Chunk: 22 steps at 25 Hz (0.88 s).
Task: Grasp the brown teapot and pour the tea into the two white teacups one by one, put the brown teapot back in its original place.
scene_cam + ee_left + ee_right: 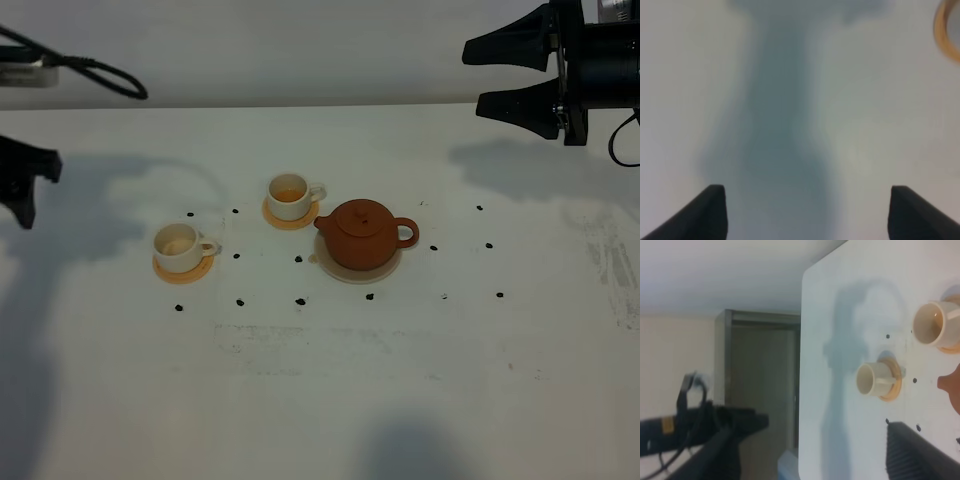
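Exterior high view, front to back: the near part of the white table shows faint scuffs, and behind these lies a loose row of black specks. Behind them the brown teapot sits upright, lid on, on its pale beige trivet. Its spout points left and its loop handle right. Level with it and well apart to the left, the left teacup stands on an orange-tan coaster; its inside looks pale tan. Just behind the teapot's spout, the far teacup stands on a coaster of its own and holds amber tea. The left gripper hangs at the table's left edge, well apart from the left teacup. Its wrist view shows the jaws spread wide over the table top with nothing between them. Farthest back, the right gripper hovers high at the right rear, fingers pointing left. Its jaws are spread wide and hold nothing. The teapot lies well apart from it, forward and to the left.
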{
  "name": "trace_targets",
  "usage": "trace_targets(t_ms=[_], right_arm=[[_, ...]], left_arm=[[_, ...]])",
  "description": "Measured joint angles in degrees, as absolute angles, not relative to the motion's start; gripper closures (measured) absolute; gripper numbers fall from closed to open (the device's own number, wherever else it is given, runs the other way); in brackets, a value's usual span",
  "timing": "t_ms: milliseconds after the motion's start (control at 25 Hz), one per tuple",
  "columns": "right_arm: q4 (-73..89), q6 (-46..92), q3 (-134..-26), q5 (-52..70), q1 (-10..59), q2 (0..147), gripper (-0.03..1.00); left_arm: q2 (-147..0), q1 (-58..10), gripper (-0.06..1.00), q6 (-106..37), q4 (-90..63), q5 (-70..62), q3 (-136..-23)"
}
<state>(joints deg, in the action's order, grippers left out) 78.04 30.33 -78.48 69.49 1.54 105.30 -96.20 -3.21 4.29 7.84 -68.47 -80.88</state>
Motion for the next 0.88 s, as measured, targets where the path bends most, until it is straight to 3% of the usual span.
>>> trace_targets(t_ms=[440,880], right_arm=[[78.0,30.4,-78.5,69.5,1.5,105.3,0.38],[78.0,30.6,-78.5,69.5,1.5,105.3,0.38]], left_arm=[[-70.7,-3.2,0.27,4.3,6.2,-68.2,-56.7],[-38.6,-3.2,0.27,3.9,3.1,-60.6,-41.4]])
